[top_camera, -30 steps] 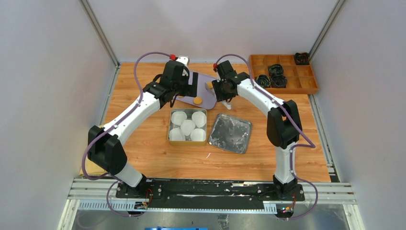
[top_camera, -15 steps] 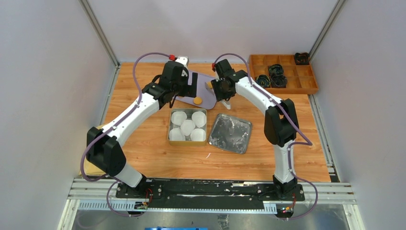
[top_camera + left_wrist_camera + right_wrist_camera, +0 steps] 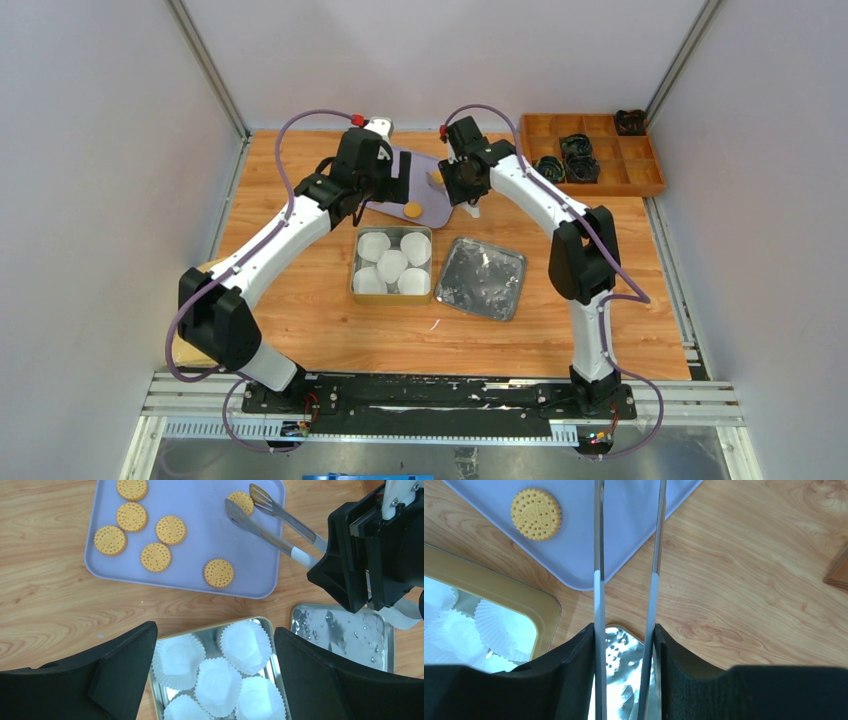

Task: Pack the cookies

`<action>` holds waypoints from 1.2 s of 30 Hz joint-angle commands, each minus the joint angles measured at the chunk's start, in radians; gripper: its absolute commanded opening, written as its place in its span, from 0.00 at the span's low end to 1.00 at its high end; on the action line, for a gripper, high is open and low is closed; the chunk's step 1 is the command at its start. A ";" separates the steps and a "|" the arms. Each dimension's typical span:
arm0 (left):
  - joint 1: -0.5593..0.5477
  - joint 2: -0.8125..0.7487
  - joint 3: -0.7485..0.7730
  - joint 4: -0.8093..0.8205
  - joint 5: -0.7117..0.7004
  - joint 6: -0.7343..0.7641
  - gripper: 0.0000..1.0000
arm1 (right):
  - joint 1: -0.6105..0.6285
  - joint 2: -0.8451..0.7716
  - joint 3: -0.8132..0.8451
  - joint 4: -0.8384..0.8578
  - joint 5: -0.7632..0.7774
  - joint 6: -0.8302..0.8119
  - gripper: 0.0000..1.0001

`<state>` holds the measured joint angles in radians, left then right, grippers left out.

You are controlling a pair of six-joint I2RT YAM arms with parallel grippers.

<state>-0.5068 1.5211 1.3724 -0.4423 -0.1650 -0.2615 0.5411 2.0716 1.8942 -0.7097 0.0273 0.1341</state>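
Several round orange-yellow cookies [image 3: 155,556] lie on a lavender tray [image 3: 200,540]. My right gripper [image 3: 624,635] is shut on metal tongs [image 3: 280,522]. The tong tips sit on either side of one cookie [image 3: 242,501] at the tray's far right corner. Whether they touch it I cannot tell. One cookie [image 3: 536,514] shows in the right wrist view beside the tong arms [image 3: 596,555]. My left gripper [image 3: 212,645] is open and empty, above the tray, behind the gold-rimmed tin [image 3: 215,624] that holds several white paper cups [image 3: 217,685]. In the top view the left gripper [image 3: 385,185] and right gripper [image 3: 462,185] are both at the tray [image 3: 425,175].
A silver tin lid [image 3: 482,278] lies right of the tin [image 3: 392,229]. A wooden compartment box [image 3: 590,150] with black items stands at the back right. Grey walls enclose the table on three sides.
My right gripper with the tongs has shifted slightly toward the far side of the tray. The left arm has barely moved.
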 commanded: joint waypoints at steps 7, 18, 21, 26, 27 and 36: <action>-0.001 -0.040 -0.023 0.027 0.002 0.017 0.92 | 0.018 0.042 0.052 -0.054 -0.007 -0.012 0.00; -0.001 -0.042 -0.022 0.025 -0.005 0.021 0.91 | 0.019 0.037 0.037 -0.050 0.014 0.010 0.00; -0.001 -0.040 -0.022 0.024 -0.005 0.021 0.91 | 0.019 0.034 0.055 -0.047 0.027 0.012 0.00; -0.001 -0.045 -0.020 0.022 -0.010 0.024 0.91 | 0.019 0.022 0.065 -0.036 0.035 0.020 0.00; -0.001 -0.046 -0.020 0.021 -0.011 0.025 0.91 | 0.019 0.021 0.070 -0.031 0.038 0.018 0.00; -0.001 -0.047 -0.020 0.023 -0.013 0.025 0.84 | 0.019 0.028 0.115 -0.030 0.037 0.003 0.00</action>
<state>-0.5068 1.5082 1.3609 -0.4416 -0.1658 -0.2436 0.5438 2.1143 1.9739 -0.7345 0.0525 0.1413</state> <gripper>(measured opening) 0.866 0.457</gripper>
